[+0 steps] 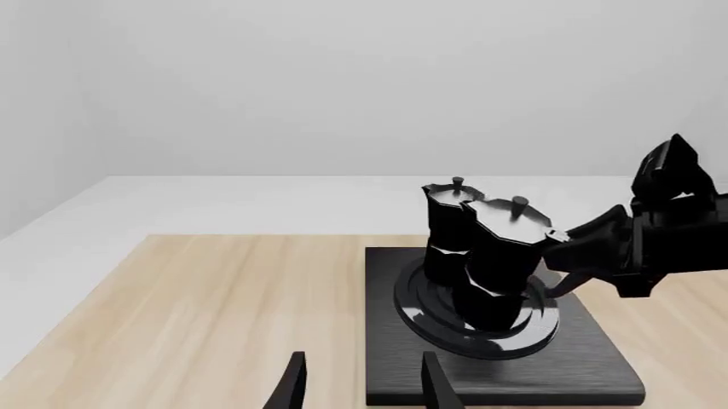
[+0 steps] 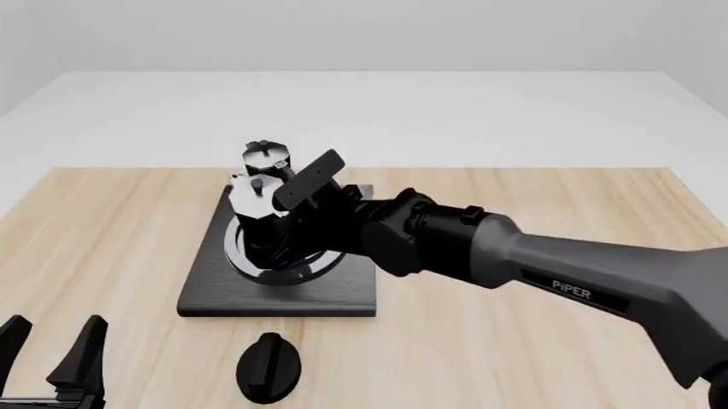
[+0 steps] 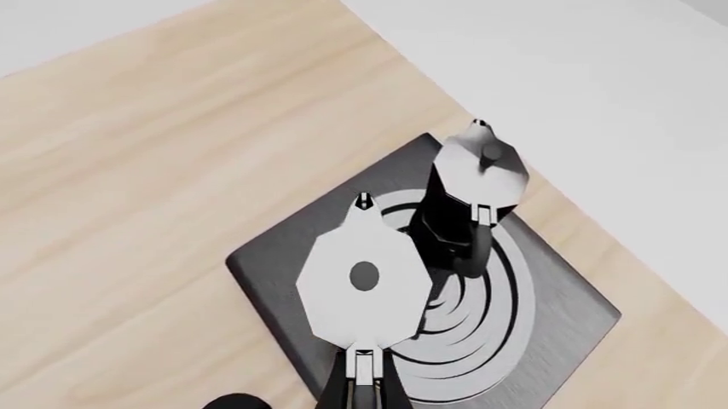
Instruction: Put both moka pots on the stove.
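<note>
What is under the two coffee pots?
Both coffee pots stand on the stove, over its silver ring burner. The rings right beneath them are hidden by the pots.

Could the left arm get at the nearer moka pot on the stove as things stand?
Probably not easily. The left tool sits open near the table's front edge with bare wood ahead, but the right arm reaches across to the nearer moka pot on the stove, crowding its right side.
</note>
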{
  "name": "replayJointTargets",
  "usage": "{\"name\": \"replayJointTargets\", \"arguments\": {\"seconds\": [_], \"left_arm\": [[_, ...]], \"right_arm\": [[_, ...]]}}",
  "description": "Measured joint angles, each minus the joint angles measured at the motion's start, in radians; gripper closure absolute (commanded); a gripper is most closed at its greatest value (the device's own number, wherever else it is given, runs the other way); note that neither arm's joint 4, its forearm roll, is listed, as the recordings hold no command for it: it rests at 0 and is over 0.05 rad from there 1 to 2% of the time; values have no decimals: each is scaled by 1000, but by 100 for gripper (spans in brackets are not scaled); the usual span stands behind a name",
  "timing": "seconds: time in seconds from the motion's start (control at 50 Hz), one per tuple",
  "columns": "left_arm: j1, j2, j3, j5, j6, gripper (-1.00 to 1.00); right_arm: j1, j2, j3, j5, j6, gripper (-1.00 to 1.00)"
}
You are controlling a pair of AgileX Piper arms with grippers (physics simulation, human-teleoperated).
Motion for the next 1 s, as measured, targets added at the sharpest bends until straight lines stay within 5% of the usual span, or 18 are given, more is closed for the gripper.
{"name": "replayJointTargets", "arguments": {"seconds": [1.0], "left_arm": [[0, 0, 0, 0, 0, -100]], "right_arm": [[-28, 64, -13, -18, 3, 100]]}}
